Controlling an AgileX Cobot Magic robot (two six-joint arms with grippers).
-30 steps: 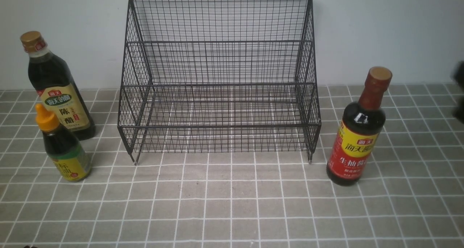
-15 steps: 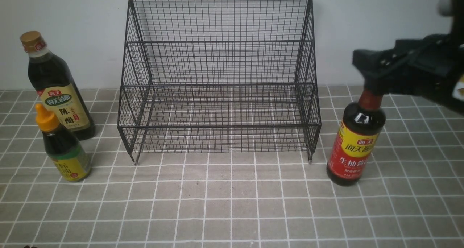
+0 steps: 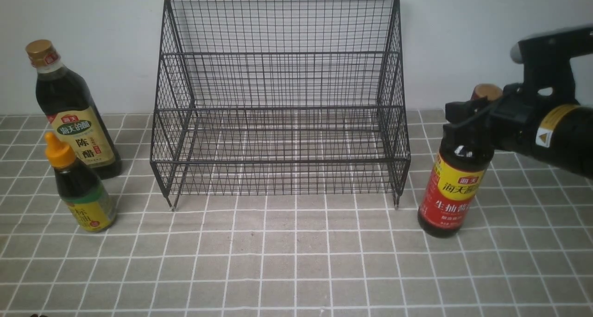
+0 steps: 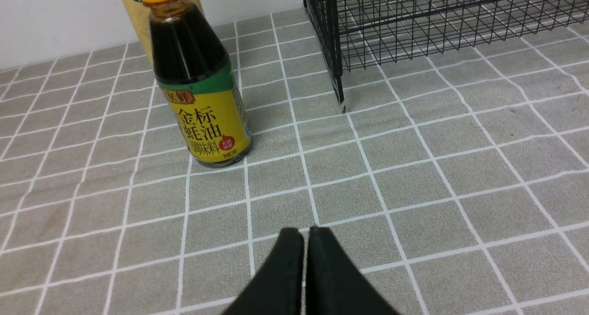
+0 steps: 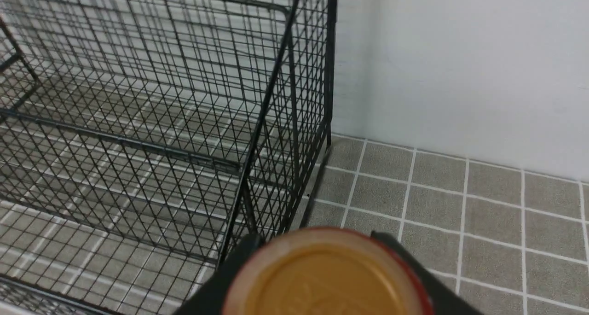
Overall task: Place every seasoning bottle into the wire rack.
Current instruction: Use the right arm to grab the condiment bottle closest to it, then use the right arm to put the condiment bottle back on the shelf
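1. The right gripper (image 3: 464, 117) has one jaw on each side of the neck of the red-neck bottle (image 3: 456, 187), just under its cap (image 5: 326, 273). I cannot tell if the jaws are squeezing the neck or are only close to it.
2. The hold is high up, and most of the bottle hangs below the gripper. If the squeeze is weak, the smooth neck could slip out and the bottle could fall on the desk (image 3: 296, 261).
3. The wire rack (image 3: 278, 161) stands just beside this gripper, on its left. If the lift is too low, the bottle could bang the wires and push the rack.
4. The right arm reaches in from the right, almost flat. Its gripper points sideways at the neck.
5. The left gripper (image 4: 306, 234) is pressed together and holds nothing, low over the desk.
6. The orange-cap bottle (image 3: 83, 192) stands near this gripper, ahead of it, with the gold-cap bottle (image 3: 74, 117) just behind. Both are far from the right gripper, past the rack. No bottle is in the rack yet.
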